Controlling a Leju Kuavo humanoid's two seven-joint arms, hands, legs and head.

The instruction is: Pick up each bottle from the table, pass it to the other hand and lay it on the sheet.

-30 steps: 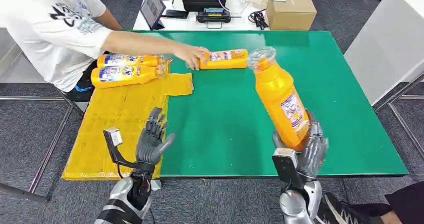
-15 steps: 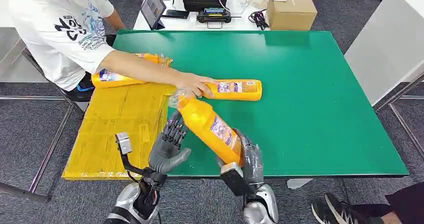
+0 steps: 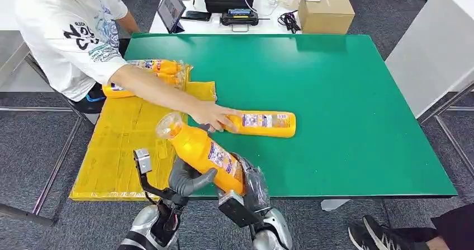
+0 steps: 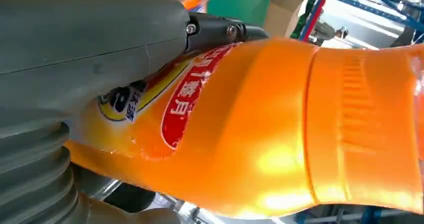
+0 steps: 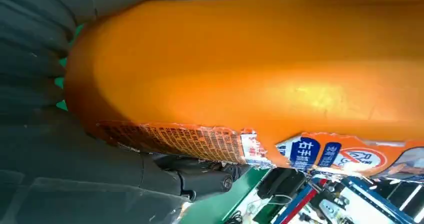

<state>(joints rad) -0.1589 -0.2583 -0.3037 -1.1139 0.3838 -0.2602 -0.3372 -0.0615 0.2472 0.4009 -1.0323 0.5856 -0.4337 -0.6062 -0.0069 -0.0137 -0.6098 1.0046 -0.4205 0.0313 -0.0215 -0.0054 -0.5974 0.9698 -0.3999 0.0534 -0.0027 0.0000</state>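
The tilted bottle [image 3: 204, 152] is held at its base by the right hand [image 3: 252, 189] above the near edge of the green bench [image 3: 346, 88], its clear cap leaning out over the yellow sheet [image 3: 126, 144]. The left hand [image 3: 187, 178] is pressed against the bottle's body, its thumb laid across the label, as is seen close up in the left wrist view; whether its fingers are fully closed round the bottle cannot be told. The handover appears to be under way. It is best done by having the left hand wrapped firmly round the mid-body before the right is loosened, so that the smooth plastic is not let slip. Four bottles are counted: the one in hand, one lying on the bench [image 3: 262, 123] under a person's hand [image 3: 211, 116], and two lying at the far end of the sheet [image 3: 156, 66]. One sheet is present.
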